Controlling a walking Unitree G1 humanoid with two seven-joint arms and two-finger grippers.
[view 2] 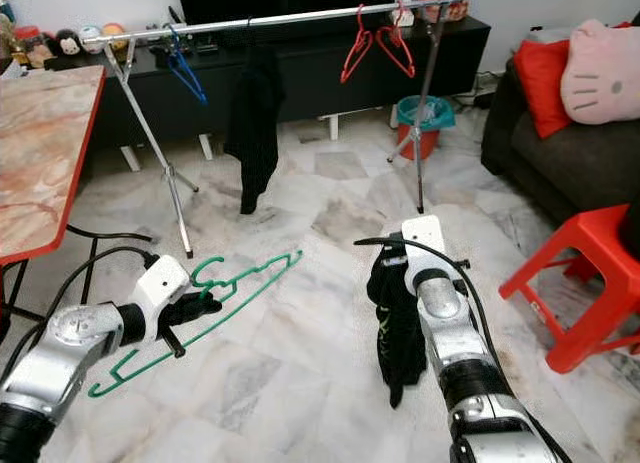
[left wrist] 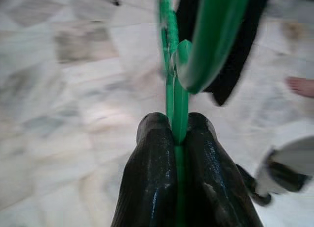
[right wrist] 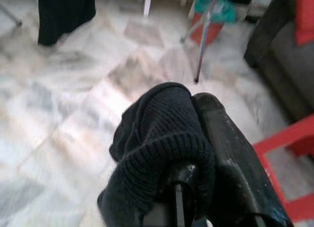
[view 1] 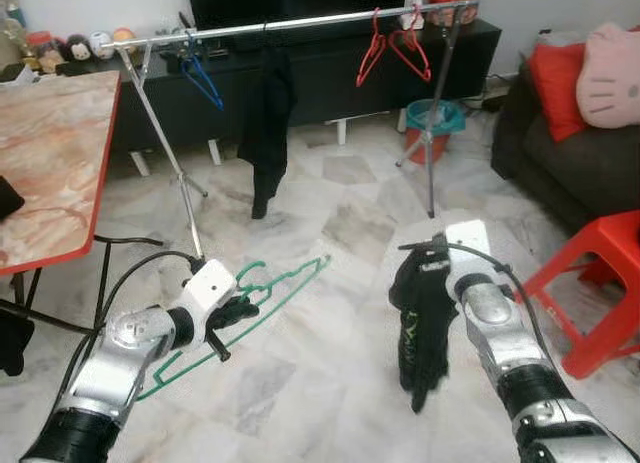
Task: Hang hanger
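Note:
My left gripper [view 1: 238,311] is shut on a green plastic hanger [view 1: 285,281], held low over the marble floor; the left wrist view shows both fingers [left wrist: 152,173] pinched on the green hanger [left wrist: 176,109]. My right gripper [view 1: 425,283] is shut on a black knitted garment [view 1: 420,333] that dangles below it; in the right wrist view the black garment [right wrist: 157,153] wraps the fingers [right wrist: 225,143]. Ahead stands a silver clothes rail [view 1: 300,23] with a blue hanger [view 1: 203,80], a black garment [view 1: 266,123] and two red hangers [view 1: 392,51] on it.
A marble-topped table with a red edge [view 1: 105,173] is at my left. A red plastic stool [view 1: 600,283] and a dark sofa [view 1: 570,163] with cushions are at my right. A black TV cabinet [view 1: 330,73] and a teal-rimmed red bucket [view 1: 432,128] sit behind the rail.

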